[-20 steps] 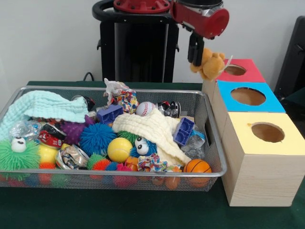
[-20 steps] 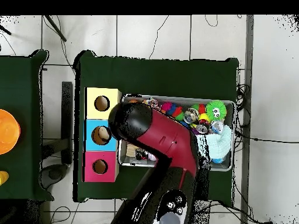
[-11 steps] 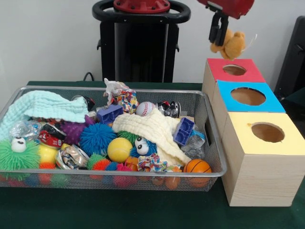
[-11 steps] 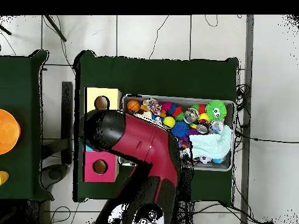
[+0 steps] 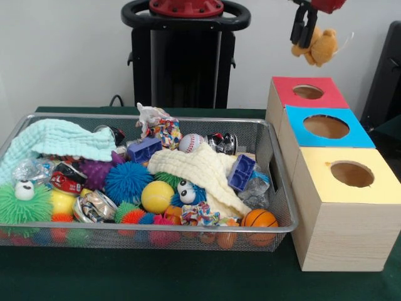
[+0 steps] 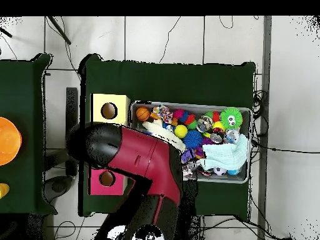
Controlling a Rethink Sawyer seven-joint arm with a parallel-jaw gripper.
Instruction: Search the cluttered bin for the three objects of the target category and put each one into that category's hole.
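Dark green table [image 5: 156, 282], white wall behind; from the front, the gripper [image 5: 305, 28], clamped on a tan plush toy [image 5: 322, 47], has risen past the red box [image 5: 307, 94], overshooting; overhead, the arm [image 6: 134, 156] hides the blue box, so the toy remains undelivered.

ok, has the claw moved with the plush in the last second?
Yes. The claw holding the plush toy went up and rightward, from beside the red box to above it.

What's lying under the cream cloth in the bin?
A blue fuzzy toy with googly eyes pokes out beneath the cream cloth, beside a yellow ball. Whatever lies deeper under the cloth is covered.
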